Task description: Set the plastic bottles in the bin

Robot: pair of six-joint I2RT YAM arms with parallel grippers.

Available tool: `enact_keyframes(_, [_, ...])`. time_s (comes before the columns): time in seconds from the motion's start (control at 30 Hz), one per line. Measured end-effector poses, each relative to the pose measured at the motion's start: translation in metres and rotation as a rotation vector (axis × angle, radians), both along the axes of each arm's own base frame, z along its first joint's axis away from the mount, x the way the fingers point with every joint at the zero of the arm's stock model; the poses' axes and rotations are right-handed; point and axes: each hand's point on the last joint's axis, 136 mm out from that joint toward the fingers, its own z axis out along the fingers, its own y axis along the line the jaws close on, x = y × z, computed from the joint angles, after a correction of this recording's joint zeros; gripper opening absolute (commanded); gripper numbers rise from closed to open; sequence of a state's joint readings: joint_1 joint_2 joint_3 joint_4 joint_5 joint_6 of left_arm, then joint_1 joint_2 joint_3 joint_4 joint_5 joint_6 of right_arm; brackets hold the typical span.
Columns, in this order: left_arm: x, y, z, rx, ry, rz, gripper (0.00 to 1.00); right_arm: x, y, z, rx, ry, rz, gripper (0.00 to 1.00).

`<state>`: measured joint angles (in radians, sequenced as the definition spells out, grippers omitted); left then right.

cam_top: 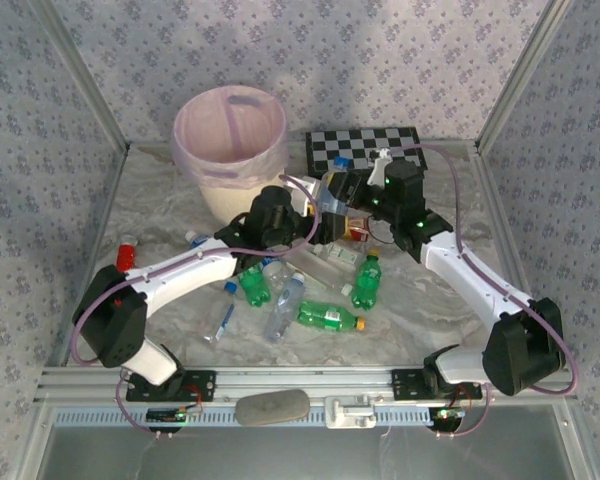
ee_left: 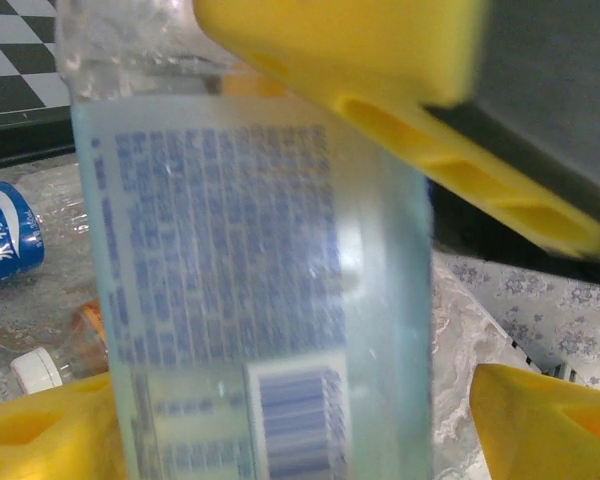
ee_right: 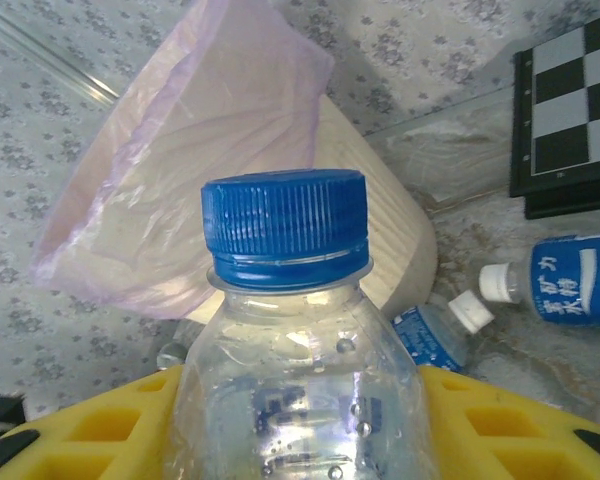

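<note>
Cream bin (cam_top: pixel 242 195) with pink liner (cam_top: pixel 230 120). Black-and-white checkered chessboard (cam_top: pixel 365 150). Clear bottle (ee_right: pixel 300 400) with blue cap (ee_right: pixel 285 230) and blue-printed label (ee_left: pixel 230 260). Green bottles (cam_top: pixel 325 316), one with an orange cap (cam_top: pixel 359 323). Grey floral walls (cam_top: pixel 380 50). Marbled white table (cam_top: pixel 420 320).

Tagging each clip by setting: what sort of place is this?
Probably a lab robot cell, not a home: an aluminium frame with wallpapered panels encloses a table where two bolted arms work among plastic bottles beside a lined bin.

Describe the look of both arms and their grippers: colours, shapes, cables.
Both the left arm and right arm have white links, chunky black joint housings and a thin mauve cable looping alongside. The left gripper and right gripper have blocky yellow fingers with rectangular hollows.
</note>
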<state>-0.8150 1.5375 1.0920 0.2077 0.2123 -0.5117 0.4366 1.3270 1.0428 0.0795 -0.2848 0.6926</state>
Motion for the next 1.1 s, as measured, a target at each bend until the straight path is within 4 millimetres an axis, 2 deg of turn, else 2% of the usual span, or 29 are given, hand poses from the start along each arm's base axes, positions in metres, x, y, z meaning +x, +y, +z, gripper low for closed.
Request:
enact_keyframes(0.07, [0.005, 0.002, -0.002, -0.006, 0.011, 0.014, 0.83, -0.003, 0.004, 0.002, 0.011, -0.001, 0.015, 0.45])
enact_keyframes(0.17, [0.01, 0.004, -0.006, -0.01, 0.031, 0.025, 0.71, -0.006, 0.007, 0.006, 0.019, -0.009, 0.025, 0.45])
enact_keyframes(0.33, [0.01, 0.002, 0.001, -0.028, 0.015, 0.018, 0.57, -0.006, 0.008, 0.008, 0.03, -0.017, 0.023, 0.46])
enact_keyframes(0.4, [0.01, 0.002, 0.001, -0.029, 0.015, 0.018, 0.52, -0.006, 0.008, 0.008, 0.03, -0.018, 0.021, 0.54])
enact_keyframes(0.5, [0.01, 0.002, 0.001, -0.029, 0.015, 0.018, 0.49, -0.006, 0.008, 0.009, 0.038, -0.017, 0.02, 0.78])
enact_keyframes(0.57, [0.012, 0.003, 0.001, -0.028, 0.015, 0.026, 0.47, -0.006, 0.009, 0.01, 0.039, -0.02, 0.024, 0.85])
enact_keyframes(0.63, [0.017, 0.008, 0.001, -0.026, 0.014, 0.042, 0.47, -0.006, 0.009, 0.01, 0.038, -0.02, 0.023, 0.88])
enact_keyframes(0.73, [0.027, 0.02, 0.003, -0.026, 0.011, 0.076, 0.47, -0.003, 0.0, 0.009, 0.03, -0.016, -0.002, 0.89])
enact_keyframes(0.87, [0.04, 0.046, 0.015, -0.014, -0.022, 0.138, 0.47, 0.0, -0.027, 0.023, 0.032, -0.053, -0.085, 0.94])
enact_keyframes(1.0, [0.049, 0.074, 0.042, -0.003, -0.095, 0.196, 0.47, -0.007, -0.056, 0.036, 0.028, -0.107, -0.176, 0.95])
enact_keyframes(1.1, [0.059, 0.096, 0.072, -0.008, -0.166, 0.248, 0.47, -0.007, -0.066, 0.031, 0.01, -0.111, -0.218, 0.96])
